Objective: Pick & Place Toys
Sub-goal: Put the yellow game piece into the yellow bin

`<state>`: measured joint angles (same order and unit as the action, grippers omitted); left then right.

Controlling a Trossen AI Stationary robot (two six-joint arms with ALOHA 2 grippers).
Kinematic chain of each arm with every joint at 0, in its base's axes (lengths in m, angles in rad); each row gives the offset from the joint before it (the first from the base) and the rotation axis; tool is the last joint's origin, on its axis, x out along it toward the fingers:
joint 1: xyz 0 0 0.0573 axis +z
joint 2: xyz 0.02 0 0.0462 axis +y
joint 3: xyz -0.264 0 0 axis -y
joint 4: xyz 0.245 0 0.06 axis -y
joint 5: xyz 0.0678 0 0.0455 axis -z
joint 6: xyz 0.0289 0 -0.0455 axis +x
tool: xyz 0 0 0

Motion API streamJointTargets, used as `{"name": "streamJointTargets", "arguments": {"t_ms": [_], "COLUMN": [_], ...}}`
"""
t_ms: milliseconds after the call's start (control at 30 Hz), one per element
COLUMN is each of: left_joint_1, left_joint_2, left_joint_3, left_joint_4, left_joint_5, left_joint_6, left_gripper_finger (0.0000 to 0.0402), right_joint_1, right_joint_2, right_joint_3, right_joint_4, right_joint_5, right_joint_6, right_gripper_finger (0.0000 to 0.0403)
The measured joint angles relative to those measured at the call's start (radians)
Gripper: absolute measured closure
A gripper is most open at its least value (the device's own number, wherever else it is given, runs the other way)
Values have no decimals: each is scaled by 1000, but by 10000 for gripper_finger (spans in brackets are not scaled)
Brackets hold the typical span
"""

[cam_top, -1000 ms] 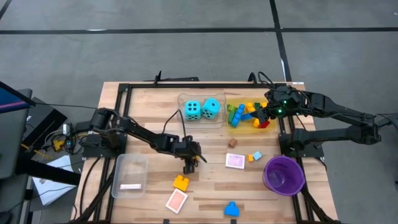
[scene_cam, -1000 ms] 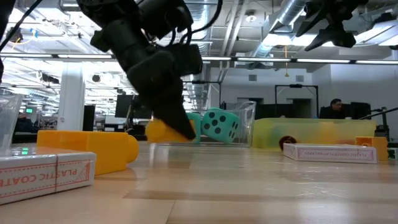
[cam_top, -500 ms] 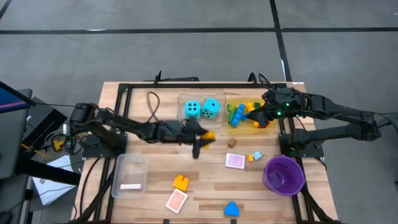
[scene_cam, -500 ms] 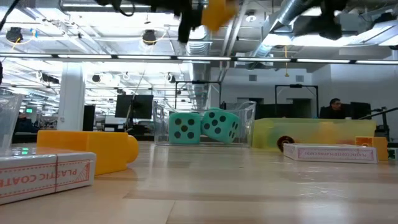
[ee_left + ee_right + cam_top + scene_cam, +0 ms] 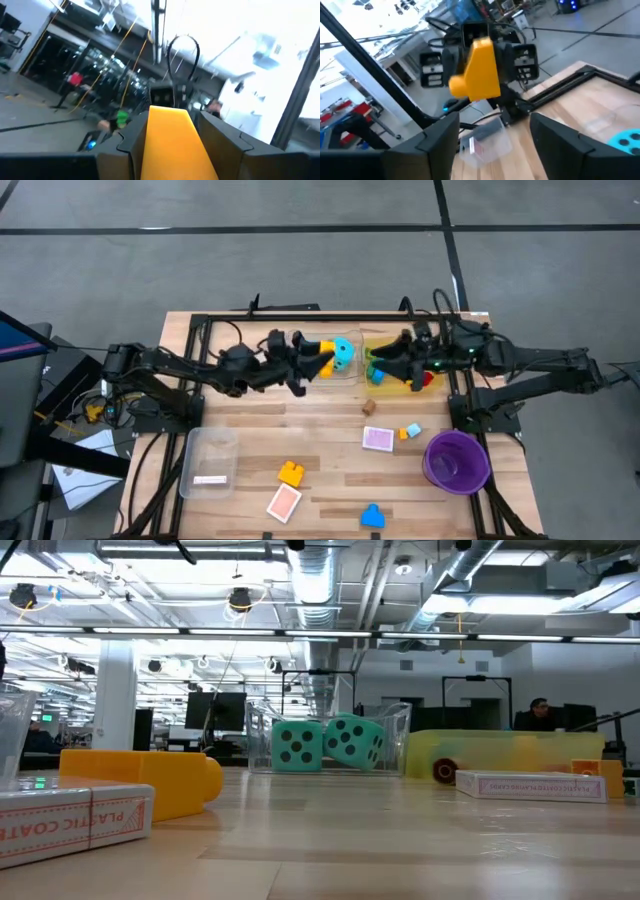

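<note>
The left pincer (image 5: 318, 362) gripped a yellow brick (image 5: 324, 364) between its fingers, raised above the desk (image 5: 330, 480) beside the dice (image 5: 343, 351). The right pincer (image 5: 378, 367) was open and faced the brick from near.

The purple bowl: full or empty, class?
Empty. In the high view the purple bowl shows only its bare purple inside, with no toy in it.

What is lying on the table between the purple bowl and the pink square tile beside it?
In the high view, a small light blue brick and a small orange brick lie between the purple bowl and the pink tile.
</note>
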<state>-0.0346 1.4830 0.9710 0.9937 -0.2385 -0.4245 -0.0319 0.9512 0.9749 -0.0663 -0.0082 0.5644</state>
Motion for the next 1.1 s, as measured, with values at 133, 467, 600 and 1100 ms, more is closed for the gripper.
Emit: {"name": "streamJointTargets", "arguments": {"t_ms": [133,467,600,1100], "left_joint_1": [2,2,3,5], "left_joint_2": [0,0,0,0], "left_joint_3": [0,0,0,0], "left_joint_4": [88,116,153,87], "left_joint_5": [35,54,54,24], "left_joint_6": [-46,-116,-136,-162], "left_gripper_finger": [253,253,253,253], "right_joint_1": [-1,-1,5,53], "right_joint_2": [72,234,278,346], "right_joint_3": [-2,0,0,34], "right_joint_4": [62,410,485,572], "right_joint_5": [-17,-72,-78,-18], "right_joint_6": [4,-12,-32,-183], "right_gripper_finger": [136,51,28,3]}}
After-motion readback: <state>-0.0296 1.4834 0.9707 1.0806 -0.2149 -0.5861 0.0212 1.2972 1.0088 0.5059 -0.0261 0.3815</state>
